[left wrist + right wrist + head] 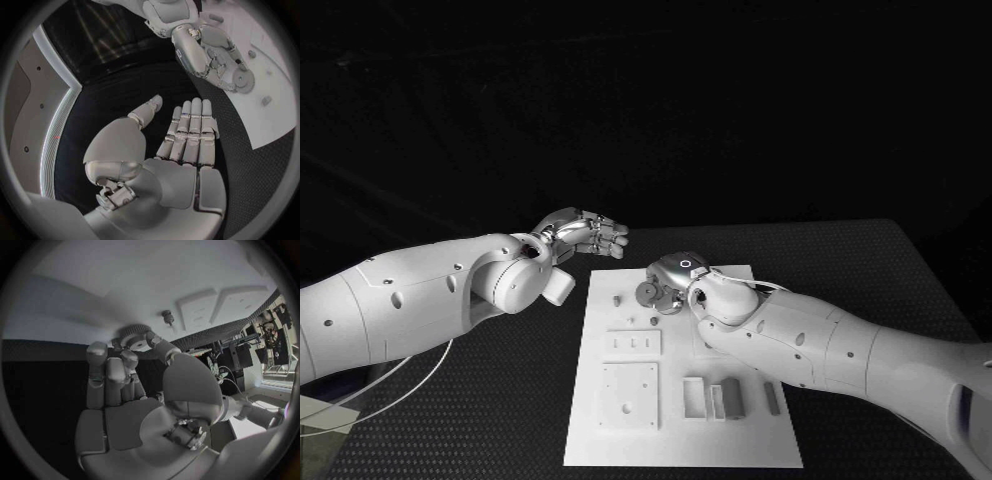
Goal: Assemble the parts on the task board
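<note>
The white task board (682,440) lies in the middle of the black table. My right hand (678,280) hovers over the board's far end and pinches a small toothed gear (651,293) between thumb and fingers. In the right wrist view the gear (134,335) sits at the fingertips of that hand (125,390), close above the board (94,275) and near a small upright peg (167,316). My left hand (586,235) is raised beside the board's far left corner; its fingers (187,130) are stretched out and hold nothing.
Nearer on the board lie a square plate (629,395), a smaller plate with holes (633,345) and several upright blocks (726,396). A small peg (656,318) stands just in front of the gear. A pale box corner (318,415) sits at the table's left edge.
</note>
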